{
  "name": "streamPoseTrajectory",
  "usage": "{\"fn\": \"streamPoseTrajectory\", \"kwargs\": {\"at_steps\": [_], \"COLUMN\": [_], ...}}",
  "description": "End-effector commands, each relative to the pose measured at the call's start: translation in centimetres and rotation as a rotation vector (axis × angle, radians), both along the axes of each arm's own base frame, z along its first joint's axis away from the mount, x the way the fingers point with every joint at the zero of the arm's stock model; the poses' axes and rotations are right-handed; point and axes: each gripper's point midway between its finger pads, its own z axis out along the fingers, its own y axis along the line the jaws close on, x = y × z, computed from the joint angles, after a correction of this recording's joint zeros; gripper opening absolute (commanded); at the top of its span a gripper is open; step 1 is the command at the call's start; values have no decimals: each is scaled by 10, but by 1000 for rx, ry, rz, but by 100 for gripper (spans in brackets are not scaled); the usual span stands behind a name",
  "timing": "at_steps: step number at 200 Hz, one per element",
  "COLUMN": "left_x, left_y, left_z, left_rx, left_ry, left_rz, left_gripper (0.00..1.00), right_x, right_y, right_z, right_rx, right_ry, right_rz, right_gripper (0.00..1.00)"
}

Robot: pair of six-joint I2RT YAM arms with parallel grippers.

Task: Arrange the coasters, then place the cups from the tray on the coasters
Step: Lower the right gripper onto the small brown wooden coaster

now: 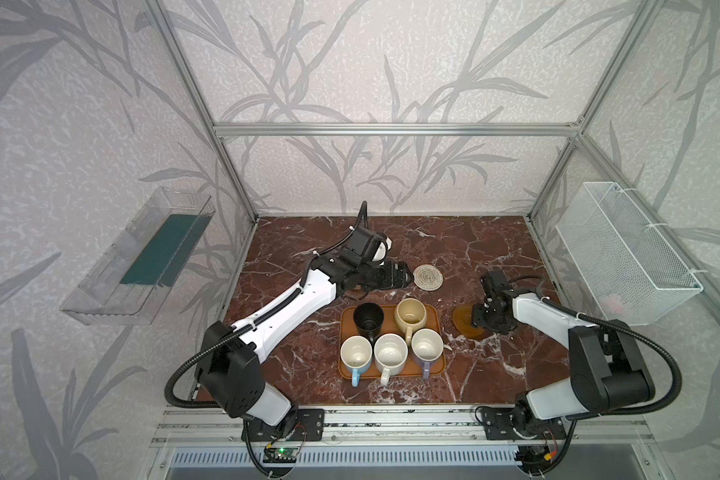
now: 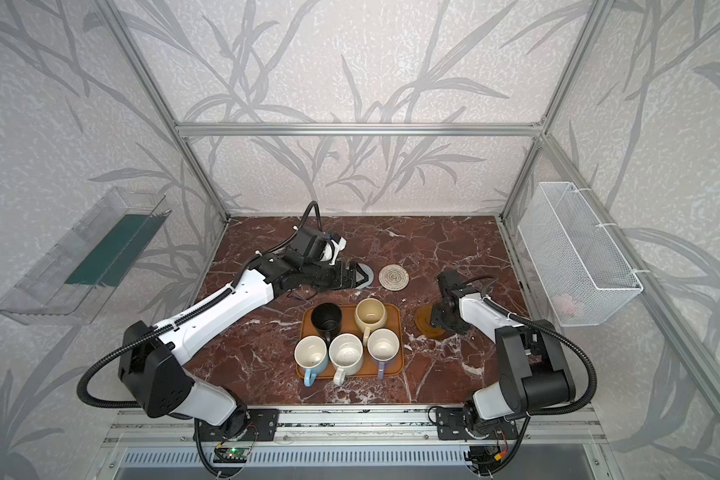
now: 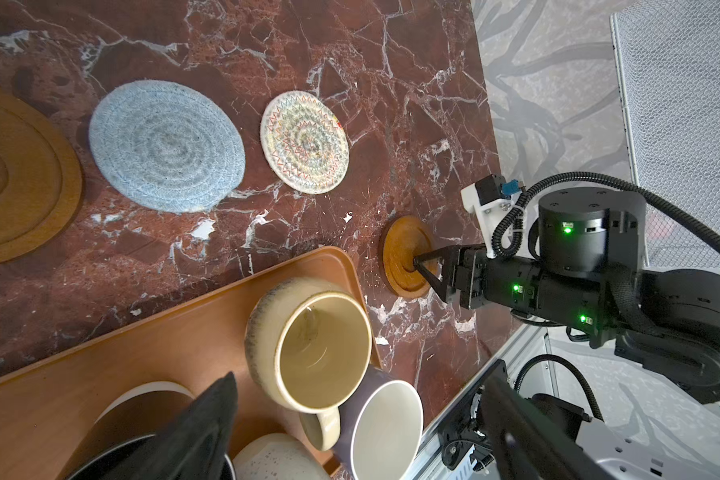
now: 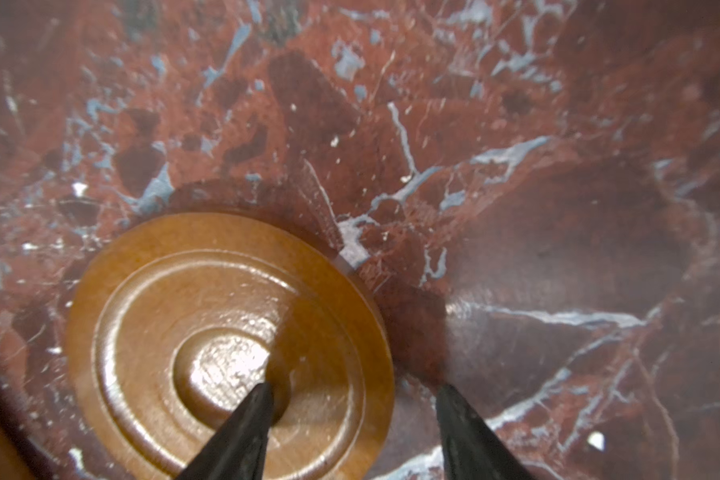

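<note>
On the table just right of the tray (image 3: 100, 353), my right pincer (image 4: 356, 390) is down at a glossy brown coaster (image 4: 208, 316). One finger rests in its centre dish and the other stands off the rim over bare marble. The jaws are apart and straddle the edge, with a gap showing at the outer finger, so nothing is gripped yet. I judge this to be the coaster-arranging step. The next move calls for pinching that thin rim squarely and lifting before sliding (a glossy disc may skate out of a shallow bite).

The left pincer (image 1: 398, 275) hangs high and open over the far part of the table, holding nothing. It sits above the blue-grey coaster (image 3: 167, 145), with the cream coaster (image 1: 427, 276) just beside its tips. A second brown coaster (image 3: 17, 178) lies beyond the blue-grey one. I cannot find a fifth.

All five cups wait on the tray: black (image 1: 368, 318), cream-yellow (image 1: 410, 316), light blue (image 1: 355, 353), speckled white (image 1: 390, 353), and lavender (image 1: 427, 347). The tray rim and the cream-yellow cup stand near the right arm's path. The left arm covers part of the coaster row.
</note>
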Motion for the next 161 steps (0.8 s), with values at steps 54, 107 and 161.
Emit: {"fn": "streamPoseTrajectory", "kwargs": {"at_steps": [54,107,161], "left_x": [0,0,1], "left_y": [-4,-2,0], "left_z": [-4,-8,-8], "left_rx": [2,16,22], "left_ry": [10,12,13], "left_rz": [-14,-15,-12], "left_gripper": [94,94,94], "right_x": [17,29,49], "right_y": [-5,-3,2], "right_z": [-7,-10,-8], "right_rx": [-39,-39,-27], "right_ry": [-6,7,-8], "right_rz": [-24,-16,0], "right_gripper": [57,52,51]}}
